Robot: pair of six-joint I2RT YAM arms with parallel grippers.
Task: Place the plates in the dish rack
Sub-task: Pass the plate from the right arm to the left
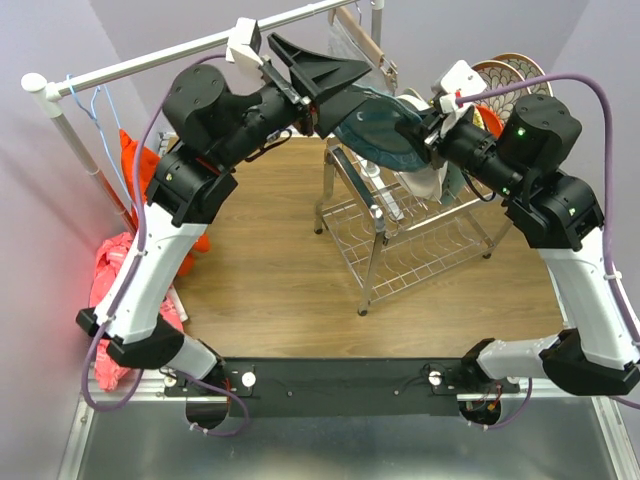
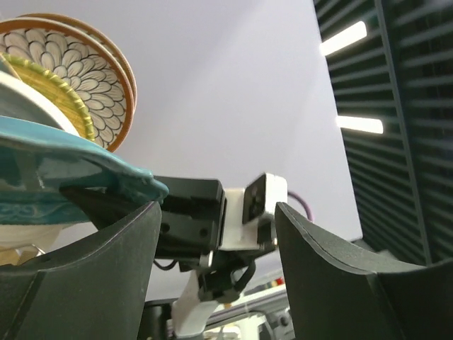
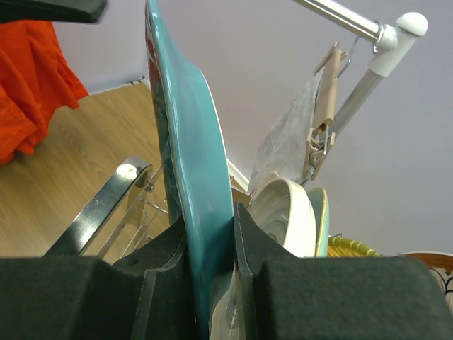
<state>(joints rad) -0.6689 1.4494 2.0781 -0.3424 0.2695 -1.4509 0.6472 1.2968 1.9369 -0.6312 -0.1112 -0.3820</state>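
Note:
My right gripper [image 1: 432,128] is shut on the rim of the teal scalloped plate [image 1: 380,132] and holds it on edge above the dish rack [image 1: 400,240]. In the right wrist view the plate [image 3: 185,134] stands pinched in the gripper [image 3: 210,221]. My left gripper [image 1: 338,88] is open at the plate's far-left rim. In its wrist view the gripper [image 2: 216,237] holds nothing, and the teal plate [image 2: 71,152] lies just past its left finger. Other plates stand in the rack behind: a white-grey swirl plate [image 3: 287,209], a yellow woven plate [image 2: 53,81] and the brown-rimmed floral plates [image 2: 67,60].
A white clothes rail [image 1: 150,62] runs across the back left, with a grey cloth on a wooden hanger [image 3: 301,134] near the rack. Orange and red cloths [image 1: 125,255] lie at the left. The wooden tabletop [image 1: 270,260] is in front of the rack.

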